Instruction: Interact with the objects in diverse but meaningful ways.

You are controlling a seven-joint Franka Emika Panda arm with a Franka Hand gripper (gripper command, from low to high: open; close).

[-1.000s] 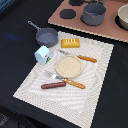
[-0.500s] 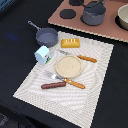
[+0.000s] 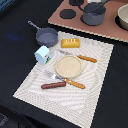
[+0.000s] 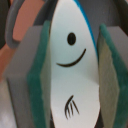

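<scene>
Nothing on the mat has shifted since the earlier frames. Wrist view: silver fish (image 4: 72, 65) clamped between the green fingers (image 4: 111, 65), pads closed on both flanks; arm itself is mostly out of the exterior view. Bread loaf (image 3: 70, 43), sausage (image 3: 53, 85), carton (image 3: 43, 54) all on the mat, apparently untouched. Pan (image 3: 47, 36), upper left of frame, looks empty. Plate (image 3: 67, 65), centre, is bare. Fish grabbed, not yet placed; pot on the stove seems a sensible target.
</scene>
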